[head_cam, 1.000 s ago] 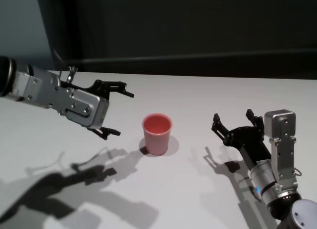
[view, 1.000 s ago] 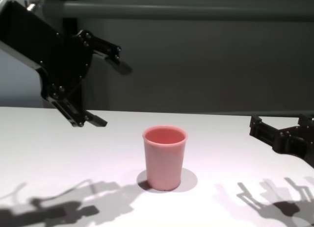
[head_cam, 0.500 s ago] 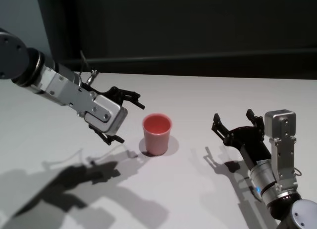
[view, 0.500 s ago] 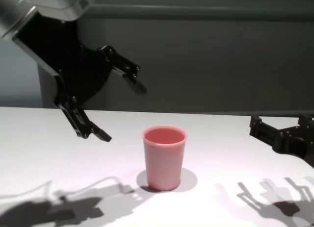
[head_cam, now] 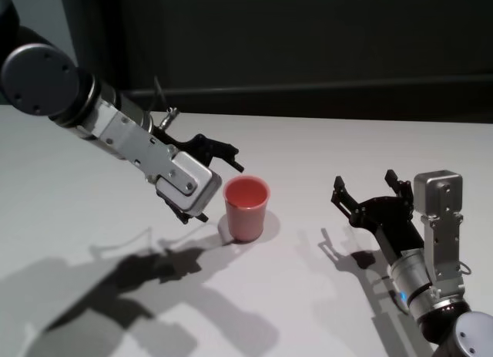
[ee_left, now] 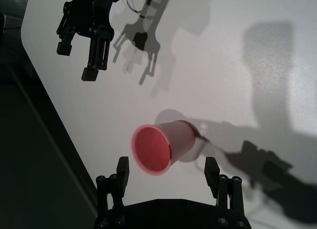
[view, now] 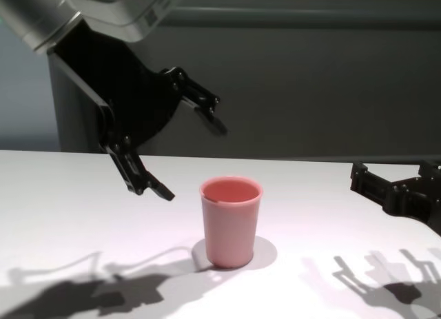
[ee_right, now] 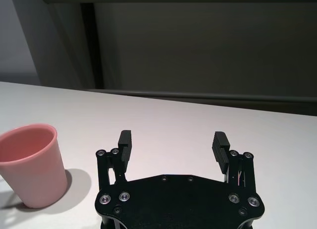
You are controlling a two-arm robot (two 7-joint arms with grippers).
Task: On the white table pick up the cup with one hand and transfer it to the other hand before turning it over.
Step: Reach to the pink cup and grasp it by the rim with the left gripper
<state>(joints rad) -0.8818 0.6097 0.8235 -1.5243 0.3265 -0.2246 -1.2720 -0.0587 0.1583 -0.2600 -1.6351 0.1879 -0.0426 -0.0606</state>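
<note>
The pink cup (head_cam: 246,209) stands upright, mouth up, on the white table (head_cam: 308,145). It also shows in the chest view (view: 231,222). My left gripper (head_cam: 220,191) is open just left of the cup, near its rim and not touching it. In the left wrist view the cup (ee_left: 163,147) lies just ahead of the open left gripper (ee_left: 167,165), in line with the gap between its fingers. My right gripper (head_cam: 363,181) is open and empty, low over the table well to the right of the cup. The right wrist view shows the right gripper (ee_right: 173,138) with the cup (ee_right: 32,164) off to one side.
A dark wall (head_cam: 308,48) runs behind the table's far edge. The arms cast shadows on the table's near left (head_cam: 139,272) and beside the right arm. In the left wrist view the right gripper (ee_left: 84,31) shows farther off near the table's edge.
My left arm has swung right and forward, bringing its open gripper from well left of the cup to right beside it. The cup and the right arm have not moved.
</note>
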